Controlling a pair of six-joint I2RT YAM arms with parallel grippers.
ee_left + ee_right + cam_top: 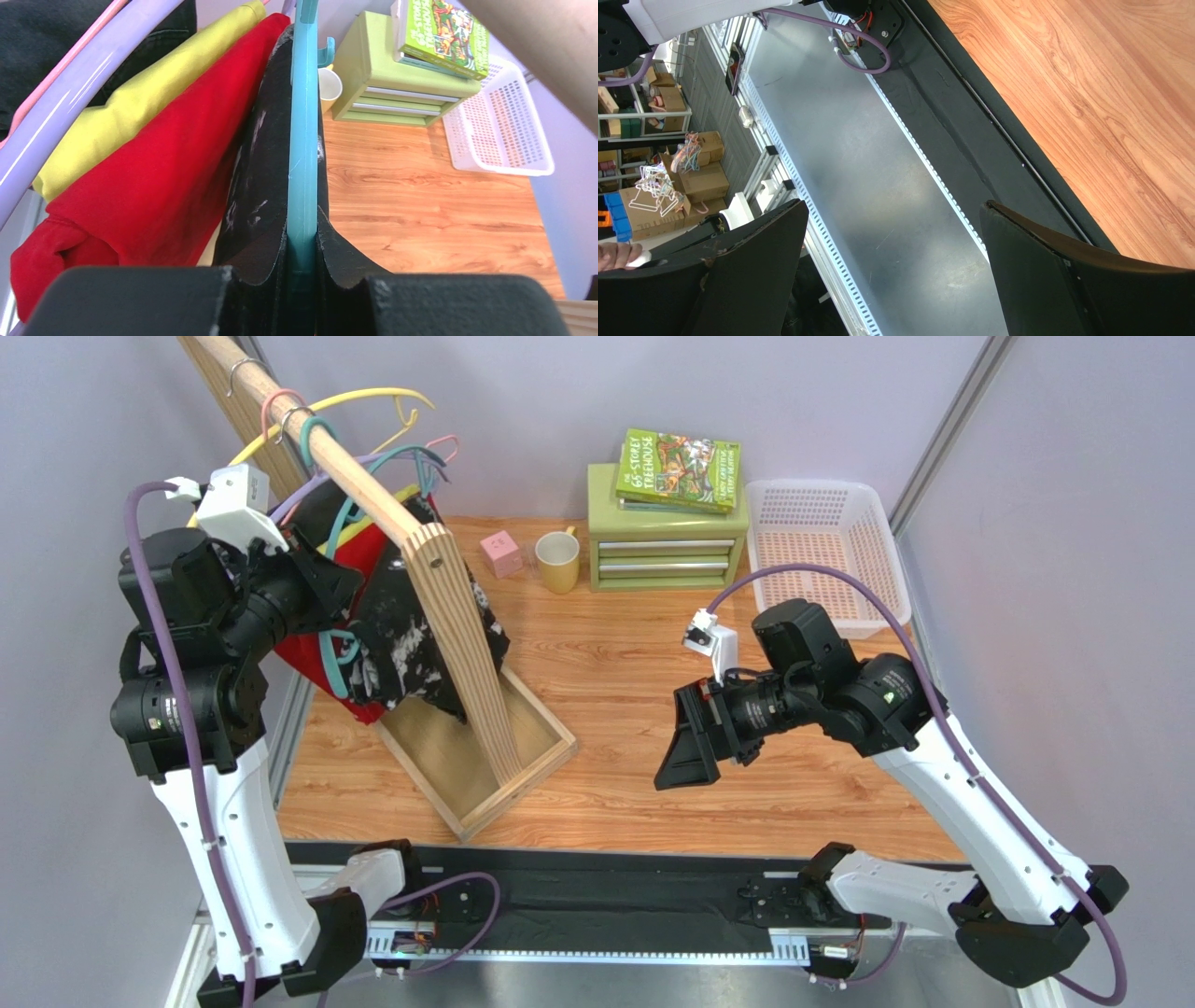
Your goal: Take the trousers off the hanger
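Trousers (421, 637) (black, red) crowd rail (337, 462); left tool (302, 234) pinches teal hanger (304, 126); right tool (892, 238) wide, over table (631, 672).

From above, the wooden rack (463, 637) runs off the top edge. Left of the rack, the red trousers (306, 658) show plainly beside the black trousers (414, 637), and the left gripper (303, 283) has its fingertips buried there. In the left wrist view the teal hanger (303, 140) leaves the top edge and half covers a mug (328, 87); the rack is a blur.
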